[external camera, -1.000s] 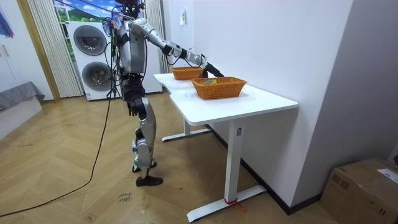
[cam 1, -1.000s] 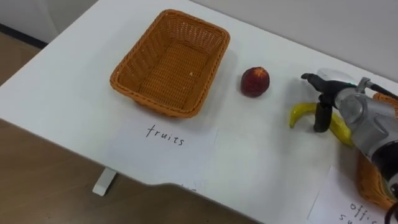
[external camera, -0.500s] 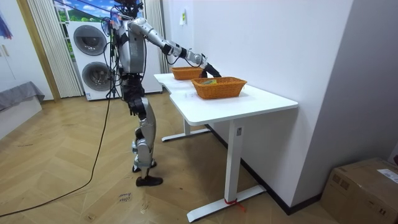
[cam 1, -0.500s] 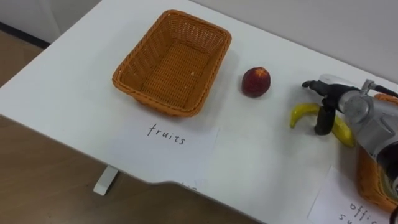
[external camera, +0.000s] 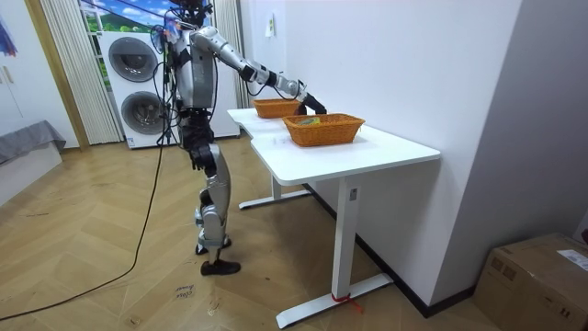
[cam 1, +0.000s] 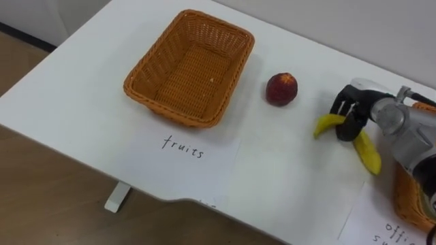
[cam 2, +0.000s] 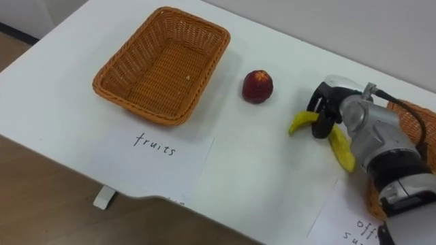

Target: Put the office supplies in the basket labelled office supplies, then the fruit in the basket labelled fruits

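A yellow banana (cam 1: pixel 368 154) lies on the white table (cam 1: pixel 82 88), right of a red peach (cam 1: pixel 281 88). My right hand (cam 1: pixel 354 109) comes in from the right, its fingers curled over the banana's middle and its thumb against it. The banana's left tip (cam 2: pixel 298 124) sticks out of the grip. The empty wicker fruit basket (cam 1: pixel 174 114) stands at the left, above a paper label reading "fruits" (cam 1: pixel 182 146). In the room view I stand at the table's left long side with my right arm stretched over it.
A second wicker basket (cam 2: pixel 415 126) sits at the right edge, with a paper label (cam 1: pixel 388 228) in front of it. The table's front edge (cam 1: pixel 157 197) runs just below the fruit label, with wooden floor beyond.
My right hand's fingers have curled down from straight and closed round the banana. The banana's long end has swung towards the front of the table.
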Motion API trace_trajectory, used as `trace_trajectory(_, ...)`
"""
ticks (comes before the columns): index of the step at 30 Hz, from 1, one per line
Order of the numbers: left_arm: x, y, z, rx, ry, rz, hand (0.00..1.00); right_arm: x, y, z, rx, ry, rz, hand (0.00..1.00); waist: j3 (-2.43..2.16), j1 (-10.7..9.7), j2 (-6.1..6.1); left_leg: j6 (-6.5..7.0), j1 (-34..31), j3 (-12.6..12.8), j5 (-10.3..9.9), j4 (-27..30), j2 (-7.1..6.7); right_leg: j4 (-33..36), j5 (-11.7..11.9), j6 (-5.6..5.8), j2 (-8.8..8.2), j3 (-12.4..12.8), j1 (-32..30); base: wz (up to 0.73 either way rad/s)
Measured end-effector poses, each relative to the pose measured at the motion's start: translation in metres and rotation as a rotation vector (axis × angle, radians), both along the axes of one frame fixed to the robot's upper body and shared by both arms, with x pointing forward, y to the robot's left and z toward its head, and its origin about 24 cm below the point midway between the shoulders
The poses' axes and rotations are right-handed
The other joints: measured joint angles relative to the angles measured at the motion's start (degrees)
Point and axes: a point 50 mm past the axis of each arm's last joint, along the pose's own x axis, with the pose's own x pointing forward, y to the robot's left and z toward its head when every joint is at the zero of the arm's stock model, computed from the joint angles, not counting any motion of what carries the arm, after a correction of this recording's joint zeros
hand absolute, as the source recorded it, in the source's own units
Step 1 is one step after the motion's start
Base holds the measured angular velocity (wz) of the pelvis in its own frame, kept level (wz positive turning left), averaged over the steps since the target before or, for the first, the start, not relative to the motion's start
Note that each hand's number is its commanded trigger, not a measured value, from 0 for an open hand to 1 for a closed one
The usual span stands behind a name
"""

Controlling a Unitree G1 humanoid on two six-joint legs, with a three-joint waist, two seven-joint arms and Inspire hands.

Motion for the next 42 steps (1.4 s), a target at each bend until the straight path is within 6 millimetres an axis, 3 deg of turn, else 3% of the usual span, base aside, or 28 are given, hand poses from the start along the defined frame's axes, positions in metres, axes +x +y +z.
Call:
trace_trajectory(15, 0.002, 0.001, 0.001, 0.011, -0.022, -0.001, 0.00, 0.000, 0.001, 0.000, 0.025, -0.003, 0.004, 1.00, -0.14, -0.2, -0.32, -0.02, 0.4, 0.2, 0.0, -0.1, 0.01, -0.7, 0.0, -0.01, 0.05, 0.1, 0.6, 0.00)
trace_trajectory(20, -0.008, 0.002, 0.000, 0.018, -0.004, 0.013, 0.00, 0.002, 0.019, 0.007, 0.048, -0.053, 0.082, 1.00, -0.19, -0.4, -0.40, -0.02, 0.9, 1.0, 0.0, -0.7, 0.17, -0.7, 0.0, -0.05, 0.07, 0.8, 0.5, -0.10)
trace_trajectory(27, -0.026, 0.005, -0.002, 0.026, 0.032, 0.037, 0.00, 0.006, 0.050, 0.034, 0.075, -0.167, 0.218, 1.00, -0.81, -2.0, -1.33, -0.05, 1.4, 1.2, 0.0, -1.0, 0.15, -0.7, 0.0, -0.05, -0.23, 0.8, 0.8, -0.01)
trace_trajectory(29, -0.031, 0.008, -0.002, 0.029, 0.036, 0.061, 0.00, 0.007, 0.059, 0.043, 0.088, -0.201, 0.256, 1.00, -0.78, -2.7, -1.43, -0.05, 2.4, 1.1, 0.0, -1.0, 0.14, -0.8, 0.0, -0.04, -0.26, 0.8, 2.0, 0.05)
trace_trajectory(42, -0.045, 0.014, 0.000, 0.079, 0.053, 0.099, 0.00, 0.004, 0.073, 0.084, 0.156, -0.351, 0.345, 1.00, -1.13, -4.5, -1.77, -0.10, 4.7, 0.3, 0.1, -1.3, 0.06, -0.8, 0.0, -0.01, -0.18, 1.4, 4.6, 0.02)
